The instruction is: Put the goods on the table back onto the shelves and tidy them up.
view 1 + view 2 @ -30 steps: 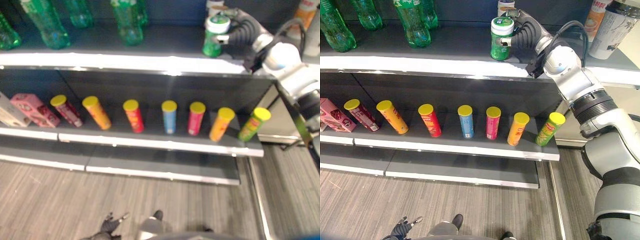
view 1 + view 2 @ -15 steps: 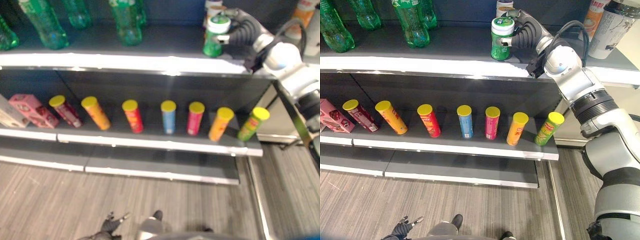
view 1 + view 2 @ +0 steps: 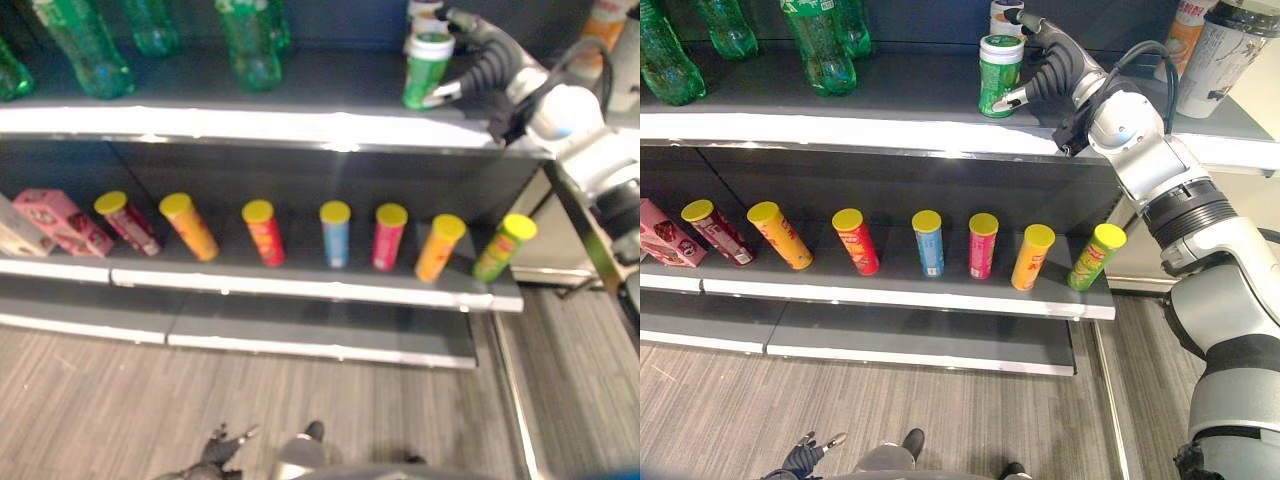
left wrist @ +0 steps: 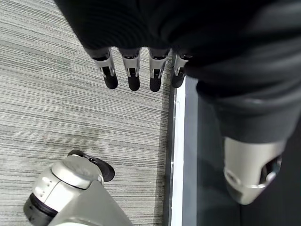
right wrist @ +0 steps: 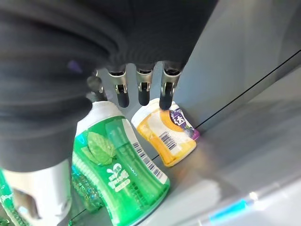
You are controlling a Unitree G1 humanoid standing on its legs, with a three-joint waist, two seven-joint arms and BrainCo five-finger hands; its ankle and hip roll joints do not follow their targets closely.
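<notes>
Standing upright on dark grey top shelf [image 3: 890, 95]: green white-lidded plastic bottle [image 3: 998, 76]. Right hand [image 3: 1050, 65] at its 3 o'clock, fingers spread, thumb near base. Orange-yellow cup [image 5: 165, 134] just behind. Left hand [image 4: 141, 70] hangs relaxed over floor.

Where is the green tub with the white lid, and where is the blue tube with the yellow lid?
Green tub [image 3: 998, 85], right eye view, on its green side.
Blue tube [image 3: 929, 250], right eye view, on its blue body.
</notes>
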